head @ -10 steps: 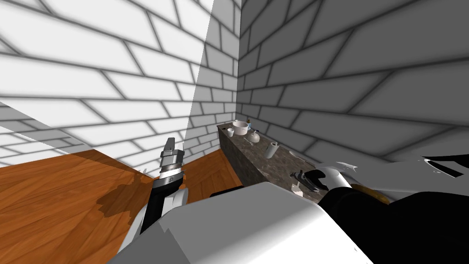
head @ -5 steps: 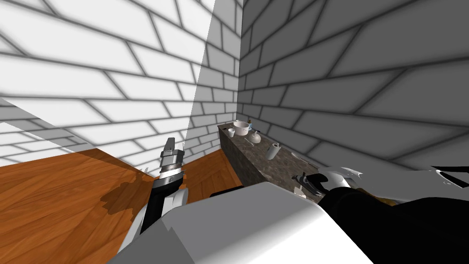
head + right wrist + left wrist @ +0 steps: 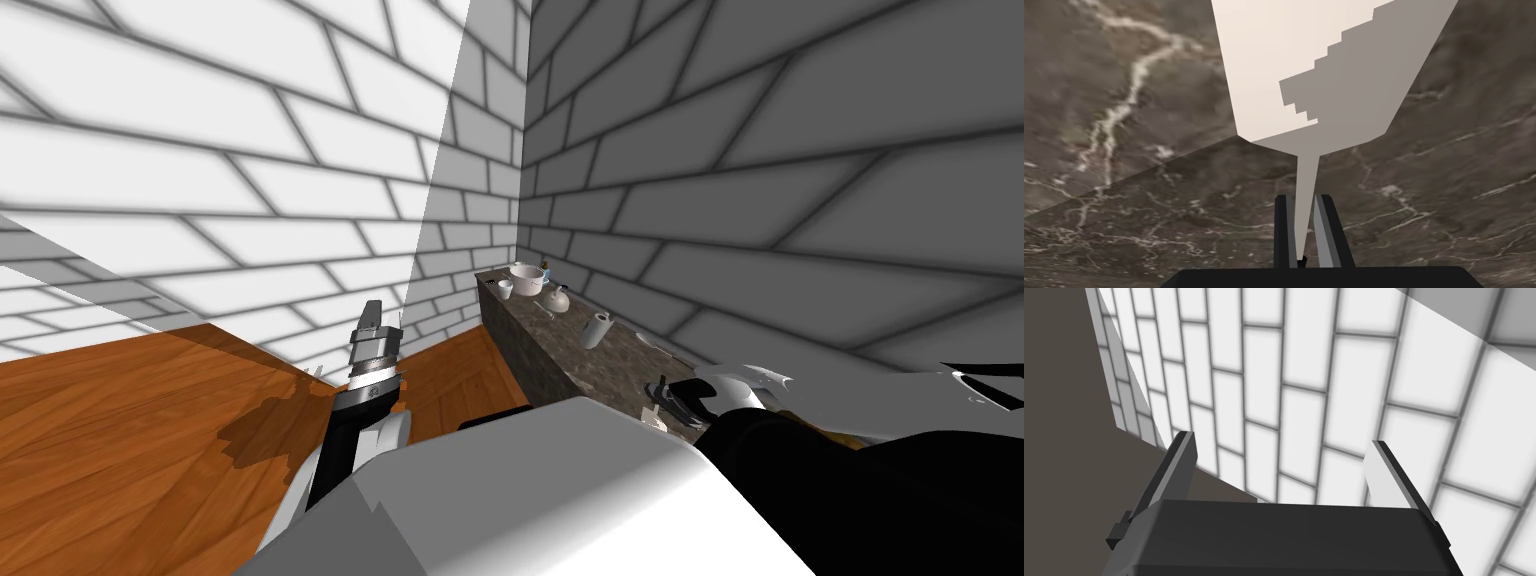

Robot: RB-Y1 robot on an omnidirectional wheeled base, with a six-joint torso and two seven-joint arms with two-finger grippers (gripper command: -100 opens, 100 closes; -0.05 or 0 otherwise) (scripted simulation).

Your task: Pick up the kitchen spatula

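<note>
Clamping spatula (image 3: 1304, 65) handle, right gripper (image 3: 1301, 200) jaws; blade apparently outward, axis along them.

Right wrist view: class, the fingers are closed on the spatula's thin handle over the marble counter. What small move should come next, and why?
Probably a short straight lift. The right gripper is shut on the spatula at its handle, the pale blade close to the marble counter; whether they touch I cannot tell. Lifting would clear the counter and test the grip.

Cream spatula (image 3: 1274, 65), perhaps marbled brown counter (image 3: 1124, 210)
</note>
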